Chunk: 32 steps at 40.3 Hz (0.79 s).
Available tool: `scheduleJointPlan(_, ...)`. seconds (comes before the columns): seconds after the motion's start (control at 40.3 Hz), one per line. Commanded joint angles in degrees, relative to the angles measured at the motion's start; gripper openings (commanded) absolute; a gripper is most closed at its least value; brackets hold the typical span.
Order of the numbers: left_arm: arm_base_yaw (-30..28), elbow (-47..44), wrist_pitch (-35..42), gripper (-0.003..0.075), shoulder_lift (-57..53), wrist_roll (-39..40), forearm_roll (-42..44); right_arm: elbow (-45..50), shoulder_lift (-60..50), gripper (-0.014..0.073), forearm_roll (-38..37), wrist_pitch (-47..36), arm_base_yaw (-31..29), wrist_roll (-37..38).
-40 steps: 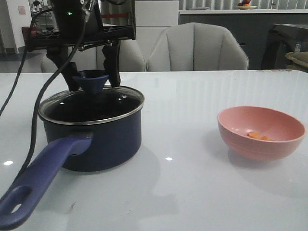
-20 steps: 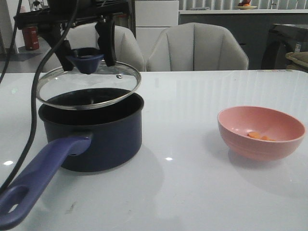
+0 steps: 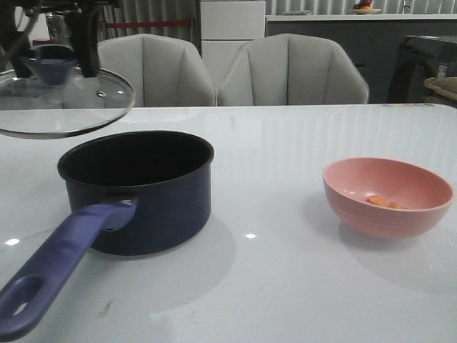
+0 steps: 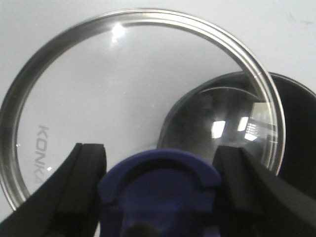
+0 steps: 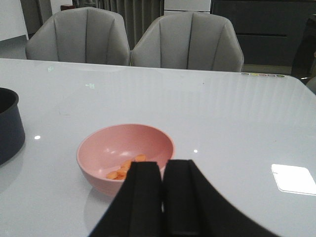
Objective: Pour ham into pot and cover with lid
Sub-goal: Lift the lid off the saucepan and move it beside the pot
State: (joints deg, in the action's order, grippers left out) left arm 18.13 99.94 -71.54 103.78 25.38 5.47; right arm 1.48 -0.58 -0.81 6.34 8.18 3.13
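The navy pot stands uncovered at the table's left, its purple-blue handle pointing to the front; its edge shows in the right wrist view. My left gripper is shut on the blue knob of the glass lid and holds the lid in the air, left of the pot and above it. The lid partly overlaps the pot's rim. The ham lies in the pink bowl at the right. My right gripper is shut and empty, just in front of the bowl with its ham.
Two grey chairs stand behind the table's far edge. A bright light patch lies on the white tabletop to the right of the bowl.
My left gripper has lifted the lid off the pot and carried it up and to the left. The pot now stands open. The bowl has not moved.
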Motion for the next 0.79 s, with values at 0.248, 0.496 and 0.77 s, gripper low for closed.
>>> scheduleJointPlan(0.248,-11.7,-3.93,-1.3,0.0114,-7.9,-7.03,1.06,0.59,-1.11,0.0151,-0.56,-4.31,-0.21,-0.15)
scheduleJointPlan(0.496,-20.3,-12.89,4.13,0.0114,-9.0,-14.37,-6.83,0.59,-1.11,0.0151,-0.56,-4.31,-0.21,-0.15)
scheduleJointPlan(0.77,-27.44,-23.44,15.79,0.0114,-9.25,-22.14,-15.32,0.59,-1.11,0.0151,-0.56,-4.31,-0.21,-0.15)
